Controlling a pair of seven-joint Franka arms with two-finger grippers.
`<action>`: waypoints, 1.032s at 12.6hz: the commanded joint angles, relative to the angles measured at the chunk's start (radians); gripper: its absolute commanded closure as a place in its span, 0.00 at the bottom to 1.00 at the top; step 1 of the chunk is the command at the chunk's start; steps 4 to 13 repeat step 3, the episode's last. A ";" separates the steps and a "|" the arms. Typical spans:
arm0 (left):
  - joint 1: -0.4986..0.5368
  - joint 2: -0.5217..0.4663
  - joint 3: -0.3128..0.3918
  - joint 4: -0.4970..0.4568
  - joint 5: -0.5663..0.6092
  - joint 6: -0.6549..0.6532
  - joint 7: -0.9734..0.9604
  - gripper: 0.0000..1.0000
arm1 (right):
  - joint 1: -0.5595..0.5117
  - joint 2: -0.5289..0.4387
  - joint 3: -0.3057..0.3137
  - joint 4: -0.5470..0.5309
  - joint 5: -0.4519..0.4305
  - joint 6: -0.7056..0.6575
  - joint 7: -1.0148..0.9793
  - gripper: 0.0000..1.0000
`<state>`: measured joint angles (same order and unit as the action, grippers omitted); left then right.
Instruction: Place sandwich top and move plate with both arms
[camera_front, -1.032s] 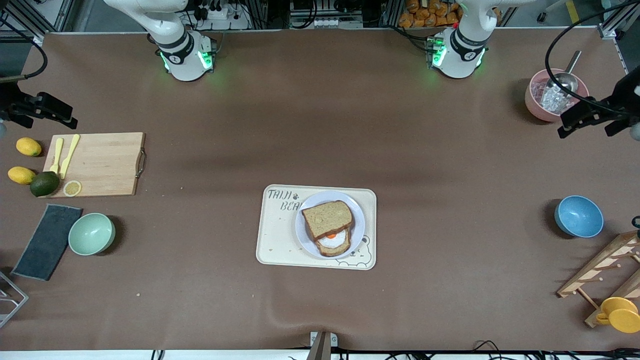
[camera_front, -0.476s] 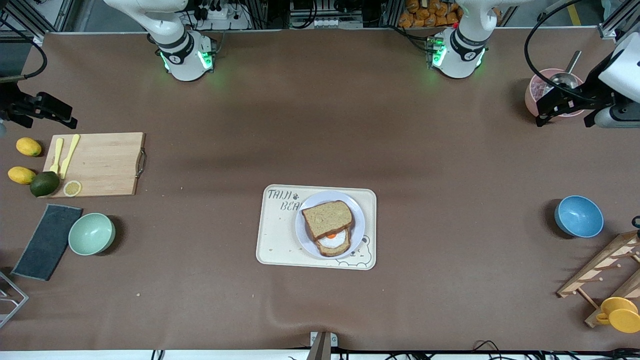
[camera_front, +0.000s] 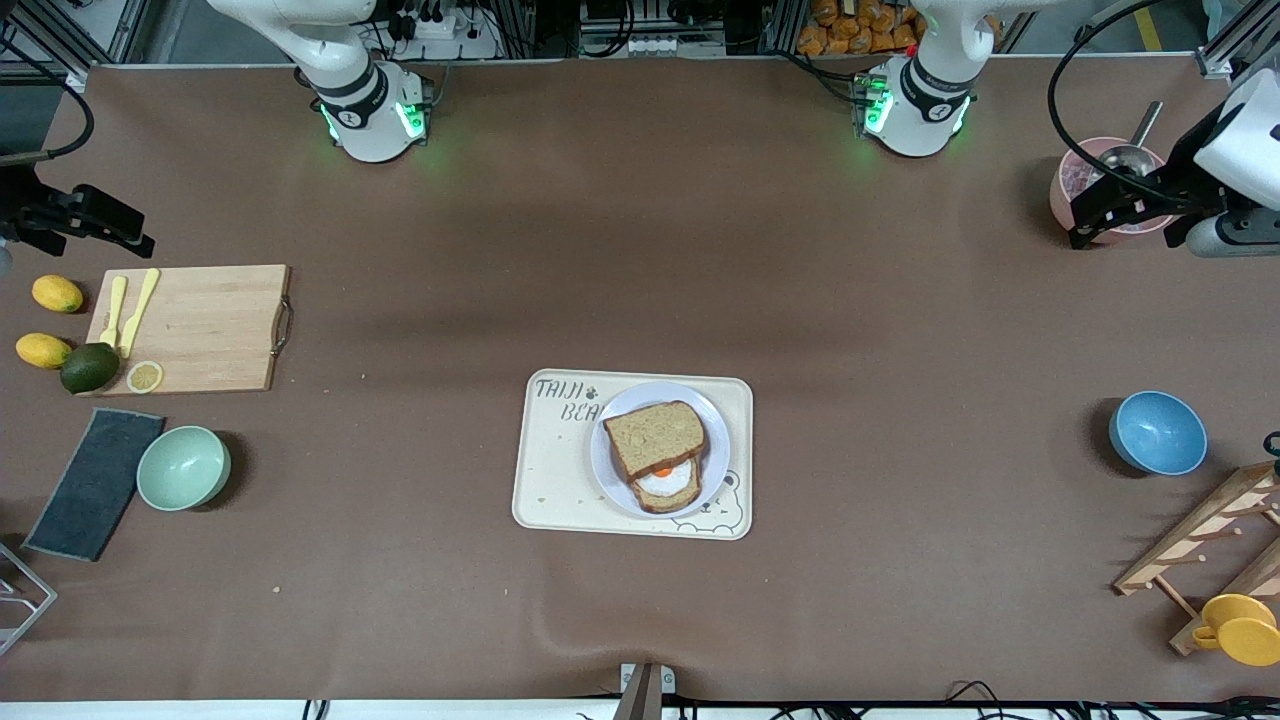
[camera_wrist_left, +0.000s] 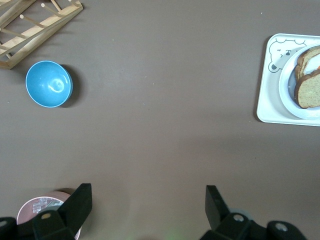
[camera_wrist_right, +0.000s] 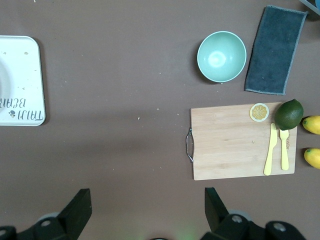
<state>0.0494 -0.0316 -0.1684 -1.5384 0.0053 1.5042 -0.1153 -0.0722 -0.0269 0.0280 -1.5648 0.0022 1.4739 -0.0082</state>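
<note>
— Looking at the middle of the worktop (camera_front: 400, 600): where is the sandwich top (camera_front: 655, 438)?

— It lies on the plate (camera_front: 605, 462), resting askew on the bread slice with the fried egg (camera_front: 667, 482), so part of the egg shows at the edge nearer the front camera. The plate sits on the cream bear-printed tray (camera_front: 560, 480), toward the tray's end that faces the left arm.

— And the left end effector (camera_front: 1125, 212)?

— It hangs in the air over the pink bowl with the metal scoop (camera_front: 1085, 185), at the left arm's end of the worktop. Its fingers (camera_wrist_left: 75, 207) stand wide apart in the left wrist view, with nothing between them.

— The right one?

— The right end effector (camera_front: 85, 222) hangs at the right arm's end of the worktop, above the brown surface near the wooden cutting board (camera_front: 205, 328). Its fingers (camera_wrist_right: 77, 210) are also spread, holding nothing.

— What else is around?

— On and beside the board: a yellow knife and fork (camera_front: 130, 310), a lemon slice (camera_front: 145, 376), an avocado (camera_front: 89, 368) and two lemons (camera_front: 50, 320). Nearer the camera, a mint bowl (camera_front: 183, 468) beside a dark cloth (camera_front: 95, 483). At the left arm's end, a blue bowl (camera_front: 1158, 432) and a wooden rack (camera_front: 1200, 545).
</note>
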 joint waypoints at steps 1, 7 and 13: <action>0.012 -0.017 -0.016 -0.006 0.008 -0.013 -0.017 0.00 | -0.029 -0.001 0.017 -0.001 -0.004 -0.007 -0.001 0.00; 0.012 -0.017 -0.016 -0.005 0.008 -0.013 -0.017 0.00 | -0.029 -0.001 0.017 -0.003 -0.002 -0.007 -0.001 0.00; 0.012 -0.017 -0.016 -0.005 0.008 -0.013 -0.017 0.00 | -0.029 -0.001 0.017 -0.003 -0.002 -0.007 -0.001 0.00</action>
